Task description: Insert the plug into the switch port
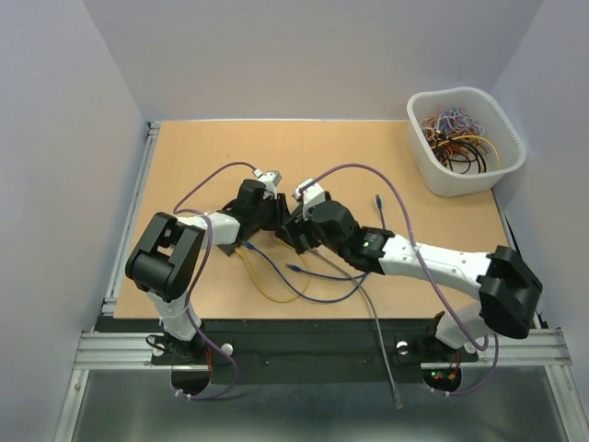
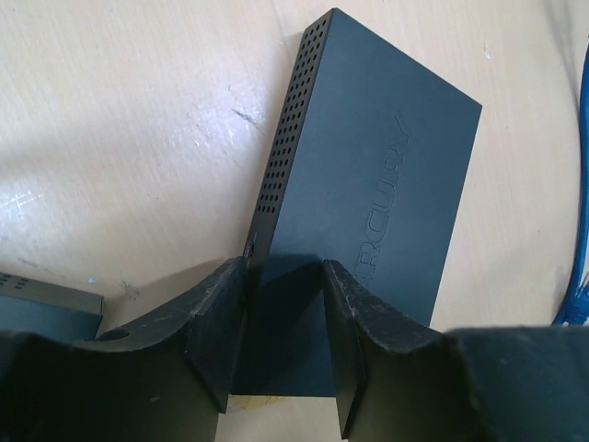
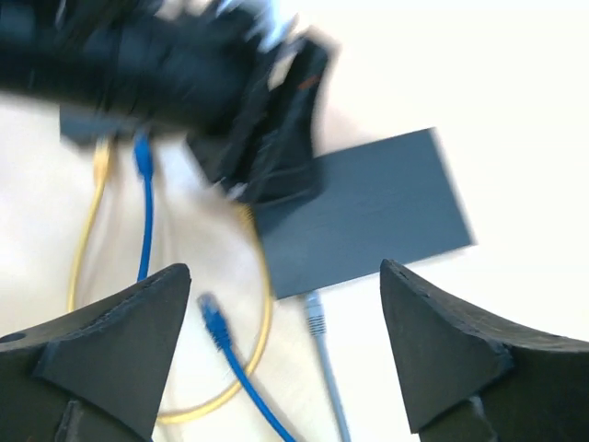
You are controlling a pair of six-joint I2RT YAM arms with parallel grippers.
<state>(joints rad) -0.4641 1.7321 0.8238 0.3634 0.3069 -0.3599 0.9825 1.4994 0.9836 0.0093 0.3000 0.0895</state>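
The switch (image 2: pixel 368 184) is a flat dark box with a perforated side. My left gripper (image 2: pixel 283 269) is shut on its near end, one finger on each side. In the right wrist view the switch (image 3: pixel 368 212) lies just ahead of my right gripper (image 3: pixel 285 269), whose jaws stand wide open with nothing between them. The grey plug (image 3: pixel 316 315) lies on the table with its tip against the switch's near edge; how deep it sits I cannot tell. In the top view both grippers (image 1: pixel 276 219) (image 1: pixel 296 232) meet at the table's middle and hide the switch.
A loose blue plug (image 3: pixel 213 322) and a yellow cable (image 3: pixel 85 241) lie left of the grey plug. The grey cable (image 1: pixel 377 322) trails off the table's front edge. A white bin (image 1: pixel 465 138) of tangled cables stands at the back right. A second small dark box (image 2: pixel 46 299) lies near the left fingers.
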